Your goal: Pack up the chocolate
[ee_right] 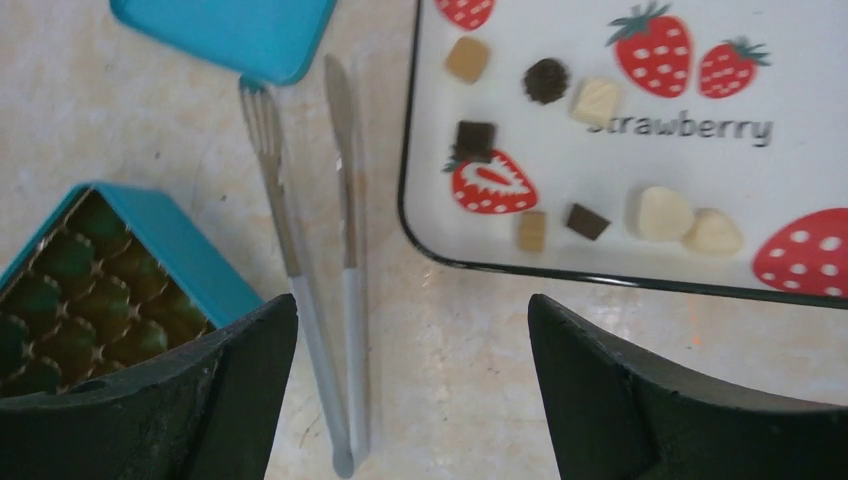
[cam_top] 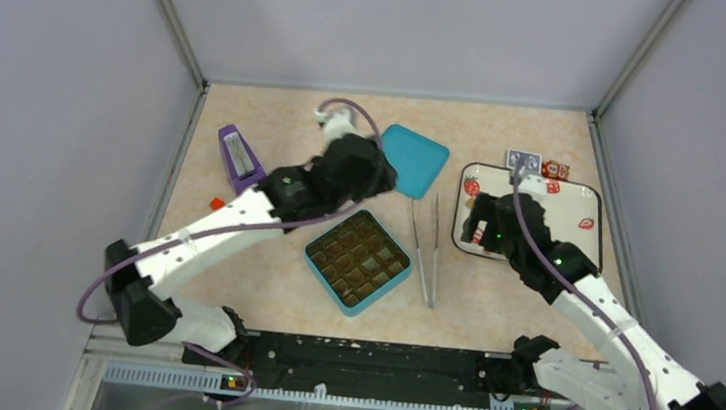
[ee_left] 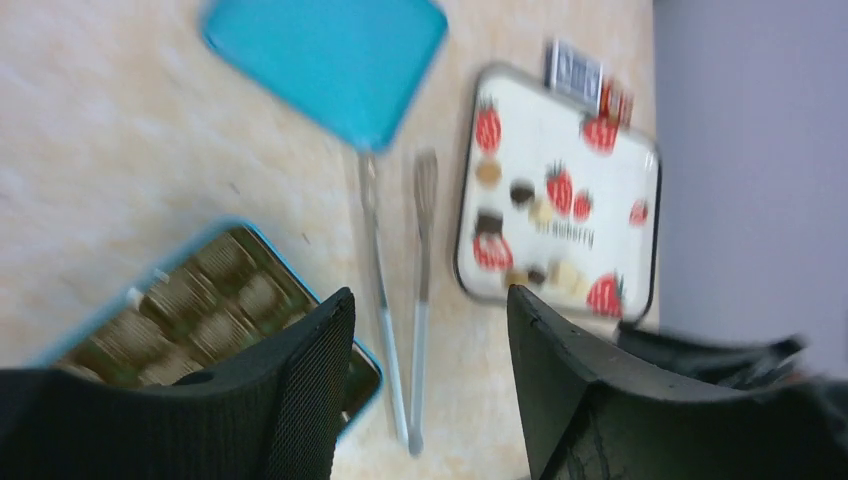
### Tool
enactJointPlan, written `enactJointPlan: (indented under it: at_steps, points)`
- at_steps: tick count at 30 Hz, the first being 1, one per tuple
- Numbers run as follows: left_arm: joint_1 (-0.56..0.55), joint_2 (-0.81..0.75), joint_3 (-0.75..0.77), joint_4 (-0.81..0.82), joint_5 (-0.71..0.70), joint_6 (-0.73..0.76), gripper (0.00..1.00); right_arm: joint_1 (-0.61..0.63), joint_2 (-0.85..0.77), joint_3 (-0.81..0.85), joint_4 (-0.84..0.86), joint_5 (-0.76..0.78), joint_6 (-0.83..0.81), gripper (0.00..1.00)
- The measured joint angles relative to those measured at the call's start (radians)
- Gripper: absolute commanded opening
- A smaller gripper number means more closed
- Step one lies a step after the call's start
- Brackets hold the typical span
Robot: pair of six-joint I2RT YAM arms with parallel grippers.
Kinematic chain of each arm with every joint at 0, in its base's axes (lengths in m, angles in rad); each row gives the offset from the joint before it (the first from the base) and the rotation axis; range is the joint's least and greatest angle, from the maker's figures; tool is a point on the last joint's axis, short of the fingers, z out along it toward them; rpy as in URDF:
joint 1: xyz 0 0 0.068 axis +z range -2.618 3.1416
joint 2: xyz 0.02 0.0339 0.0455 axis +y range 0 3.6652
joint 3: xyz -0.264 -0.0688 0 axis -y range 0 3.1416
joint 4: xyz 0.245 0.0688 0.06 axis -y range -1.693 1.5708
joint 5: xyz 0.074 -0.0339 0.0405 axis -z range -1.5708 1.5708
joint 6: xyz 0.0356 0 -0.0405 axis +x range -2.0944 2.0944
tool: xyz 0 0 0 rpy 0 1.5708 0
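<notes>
Teal box [ee_right: 170, 250] with a brown moulded liner lies open at left, its lid [cam_top: 414, 160] set aside and tongs [ee_right: 347, 220] alongside, seemingly ready for filling. Near the lid, the left gripper [ee_left: 430, 300] and, by the strawberry tray [ee_right: 620, 170], the right gripper [ee_right: 412, 305] both have jaws spread, empty. Only the wrist views show the chocolate [ee_right: 546, 80], loose on that tray; overhead the right arm mostly hides it.

The left arm [cam_top: 200, 235] and right arm [cam_top: 618, 330] are built of white shell links joined by black joint housings. A purple cable [cam_top: 80, 303] runs along each. A small green light [cam_top: 557, 261] glows on the right arm. The left gripper [ee_left: 430, 300] and right gripper [ee_right: 412, 305] have broad matte-black fingers, and the left one's inner pad [ee_left: 315, 385] has a fine mesh texture.
</notes>
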Motion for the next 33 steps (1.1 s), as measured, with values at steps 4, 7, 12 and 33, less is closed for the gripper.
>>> enactJointPlan:
  at_steps: [4,7,12,33]
  points:
    - [0.197,-0.144,-0.021,0.009,0.010,0.082,0.64,0.159,0.094,-0.001,0.014,0.019,0.032,0.84]
    - [0.295,-0.186,-0.044,-0.019,0.002,0.144,0.65,0.222,0.172,-0.024,0.057,0.017,0.058,0.84]
    - [0.355,-0.196,-0.097,-0.079,0.012,0.219,0.66,0.296,0.301,-0.084,0.114,0.016,0.084,0.84]
    - [0.387,-0.169,-0.184,-0.037,0.163,0.272,0.69,0.352,0.576,-0.122,0.367,0.118,0.056,0.70]
